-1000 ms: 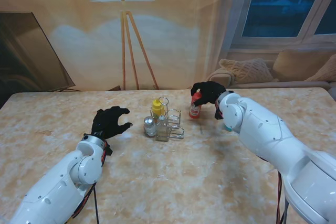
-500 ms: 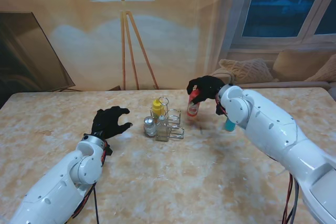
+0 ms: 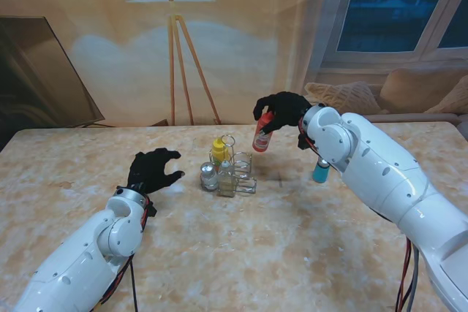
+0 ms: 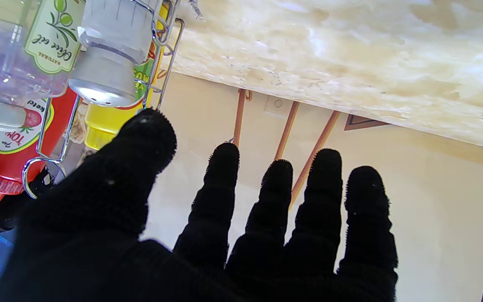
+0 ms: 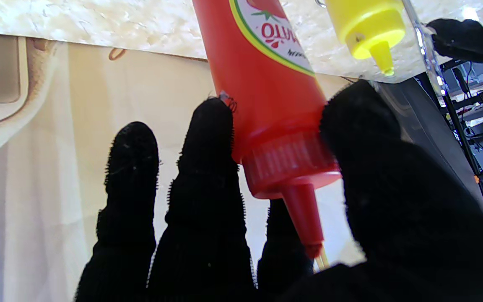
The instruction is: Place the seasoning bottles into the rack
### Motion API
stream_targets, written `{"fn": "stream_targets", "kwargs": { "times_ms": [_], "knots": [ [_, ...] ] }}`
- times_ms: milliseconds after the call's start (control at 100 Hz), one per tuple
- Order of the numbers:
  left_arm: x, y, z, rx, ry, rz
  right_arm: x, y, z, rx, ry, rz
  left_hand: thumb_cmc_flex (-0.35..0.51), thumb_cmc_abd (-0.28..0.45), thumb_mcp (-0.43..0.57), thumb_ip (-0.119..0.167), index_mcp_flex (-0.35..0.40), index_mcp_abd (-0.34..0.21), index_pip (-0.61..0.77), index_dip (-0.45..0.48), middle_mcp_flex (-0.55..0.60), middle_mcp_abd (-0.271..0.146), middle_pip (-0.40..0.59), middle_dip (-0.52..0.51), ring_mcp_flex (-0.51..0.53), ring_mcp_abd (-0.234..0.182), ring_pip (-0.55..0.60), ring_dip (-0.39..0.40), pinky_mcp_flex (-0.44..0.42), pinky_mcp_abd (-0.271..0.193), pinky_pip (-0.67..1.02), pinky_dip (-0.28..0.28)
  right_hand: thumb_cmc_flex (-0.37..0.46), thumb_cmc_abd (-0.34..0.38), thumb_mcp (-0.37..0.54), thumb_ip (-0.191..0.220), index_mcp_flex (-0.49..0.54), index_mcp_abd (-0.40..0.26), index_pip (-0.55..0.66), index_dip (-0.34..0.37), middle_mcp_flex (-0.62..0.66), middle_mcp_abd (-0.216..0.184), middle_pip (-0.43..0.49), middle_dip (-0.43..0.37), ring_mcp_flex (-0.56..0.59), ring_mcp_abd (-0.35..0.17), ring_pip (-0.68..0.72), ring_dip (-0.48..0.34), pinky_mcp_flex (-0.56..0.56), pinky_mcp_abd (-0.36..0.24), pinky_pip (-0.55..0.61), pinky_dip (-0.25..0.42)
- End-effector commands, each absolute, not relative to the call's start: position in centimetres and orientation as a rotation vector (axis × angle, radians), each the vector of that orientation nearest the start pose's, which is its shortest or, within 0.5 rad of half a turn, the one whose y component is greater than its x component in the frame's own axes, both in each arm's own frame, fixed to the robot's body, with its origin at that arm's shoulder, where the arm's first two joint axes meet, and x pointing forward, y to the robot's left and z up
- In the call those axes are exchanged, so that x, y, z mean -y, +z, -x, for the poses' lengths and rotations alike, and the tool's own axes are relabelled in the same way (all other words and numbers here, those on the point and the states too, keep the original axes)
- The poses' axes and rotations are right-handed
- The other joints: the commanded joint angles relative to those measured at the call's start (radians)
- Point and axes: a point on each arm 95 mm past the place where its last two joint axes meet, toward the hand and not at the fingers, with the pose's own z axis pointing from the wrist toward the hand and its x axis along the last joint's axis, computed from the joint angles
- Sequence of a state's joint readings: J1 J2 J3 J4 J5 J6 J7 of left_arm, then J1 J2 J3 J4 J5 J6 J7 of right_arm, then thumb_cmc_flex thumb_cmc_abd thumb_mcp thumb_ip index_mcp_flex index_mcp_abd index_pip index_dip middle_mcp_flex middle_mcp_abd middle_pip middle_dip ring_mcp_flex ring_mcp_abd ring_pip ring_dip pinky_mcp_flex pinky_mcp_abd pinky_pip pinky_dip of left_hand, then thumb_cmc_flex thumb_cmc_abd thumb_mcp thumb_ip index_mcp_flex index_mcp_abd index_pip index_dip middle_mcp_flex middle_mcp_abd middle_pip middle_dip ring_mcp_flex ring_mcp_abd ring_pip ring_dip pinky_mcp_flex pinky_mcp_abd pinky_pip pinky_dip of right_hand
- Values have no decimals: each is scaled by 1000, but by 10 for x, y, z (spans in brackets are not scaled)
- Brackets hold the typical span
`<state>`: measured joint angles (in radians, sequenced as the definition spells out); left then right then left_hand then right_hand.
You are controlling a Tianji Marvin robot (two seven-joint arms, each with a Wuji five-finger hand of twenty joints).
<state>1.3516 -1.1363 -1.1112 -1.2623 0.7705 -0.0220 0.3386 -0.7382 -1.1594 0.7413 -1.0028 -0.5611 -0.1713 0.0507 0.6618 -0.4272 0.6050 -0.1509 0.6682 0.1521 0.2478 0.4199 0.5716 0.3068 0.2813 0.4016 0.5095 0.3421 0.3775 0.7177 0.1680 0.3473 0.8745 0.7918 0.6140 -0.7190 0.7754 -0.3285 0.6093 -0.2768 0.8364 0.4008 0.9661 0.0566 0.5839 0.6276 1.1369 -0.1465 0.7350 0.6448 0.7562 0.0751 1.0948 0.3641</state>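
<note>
Our left robot hand (image 3: 154, 169), gloved in black, is resting low over the mottled beige worktop (image 3: 241, 253) with its fingers spread and nothing in them; from its wrist view the fingers (image 4: 218, 197) are fanned apart, and we judge it is parked just left of the rack so as to leave the approach free.

Moving right, the small chrome wire rack (image 3: 238, 173) is standing near the middle of the worktop. A yellow squeeze bottle of mustard (image 3: 219, 150) is sitting upright in a farther compartment, a clear olive-oil bottle (image 3: 226, 177) in a nearer one, and a silver-capped glass shaker (image 3: 209, 176) is at the rack's left edge; whether the shaker is inside the wire or just beside it we cannot tell. The compartment on the right side is looking free, which is probably why we are coming in from that side.

Farther right, our right robot hand (image 3: 281, 112) is pinching the red plastic ketchup bottle (image 3: 262, 135) around its cap end, thumb on one side, fingers (image 5: 210, 138) on the other. We are holding it in the air, tilted, clear of the worktop and right of the rack, not yet over a slot. Gripping near the top leaves the base free to drop between the wires.

A teal bottle (image 3: 320, 170) is waiting on the worktop, beside our right forearm.
</note>
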Motion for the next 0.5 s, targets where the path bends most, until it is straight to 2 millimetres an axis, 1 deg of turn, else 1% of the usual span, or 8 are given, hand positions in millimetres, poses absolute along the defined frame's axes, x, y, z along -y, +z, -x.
{"fn": "stream_targets", "kwargs": {
  "times_ms": [0, 490],
  "knots": [
    [-24, -344, -457, -1176, -1599, 1302, -53, -214, -582, -1635, 1685, -1151, 4, -6, 32, 25, -19, -4, -11, 4, -39, 9, -4, 4, -25, 0, 14, 13, -11, 4, -11, 5, 169, 93, 191, 54, 116, -111, 220, 39, 116, -149, 67, 74, 27, -30, -8, 37, 14, -9, -3, 17],
    [-23, -344, -458, -1173, -1598, 1310, -72, -207, -588, -1645, 1744, -1198, 4, -3, 29, 25, -21, -4, -12, 3, -40, 11, -4, 3, -26, -1, 14, 13, -12, 4, -11, 4, 165, 92, 195, 54, 119, -114, 217, 39, 121, -149, 60, 81, 33, -32, -10, 47, 18, -9, -4, 23]
  ]
}}
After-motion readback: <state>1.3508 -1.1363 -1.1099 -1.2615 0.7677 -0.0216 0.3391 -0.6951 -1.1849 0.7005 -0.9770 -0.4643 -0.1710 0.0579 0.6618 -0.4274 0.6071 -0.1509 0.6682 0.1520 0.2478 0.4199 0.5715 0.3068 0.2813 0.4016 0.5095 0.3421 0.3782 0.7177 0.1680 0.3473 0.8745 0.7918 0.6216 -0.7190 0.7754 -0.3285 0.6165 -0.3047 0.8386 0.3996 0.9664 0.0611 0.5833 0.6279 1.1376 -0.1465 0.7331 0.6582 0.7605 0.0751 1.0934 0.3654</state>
